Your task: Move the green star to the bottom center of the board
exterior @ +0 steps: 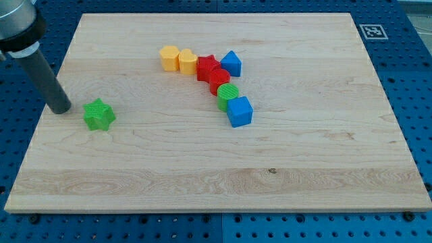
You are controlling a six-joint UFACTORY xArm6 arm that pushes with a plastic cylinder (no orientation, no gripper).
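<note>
Board [202,175]: pale wood, on a blue pegboard [405,74].
Green star [99,114]: at the view's left side of the board, about mid-height, well apart from the other blocks and well left of the bottom centre.
My tip [60,108]: just beside the star on its left, a narrow gap between them; the rod leans up toward the view's top left.
Pincer: there is none, only the bare rod, and it holds nothing.
Blue cube [239,111]: near end of a curved chain right of centre.
Green cylinder [228,96]: touching the cube.
Red blocks [217,79] and [208,68]: next up the chain; the farther looks like a star.
Blue block [231,63]: pointed, beside the reds.
Yellow blocks [187,62] and [169,57]: far end, side by side.
Marker [372,30]: black-and-white tag past the top right corner.
</note>
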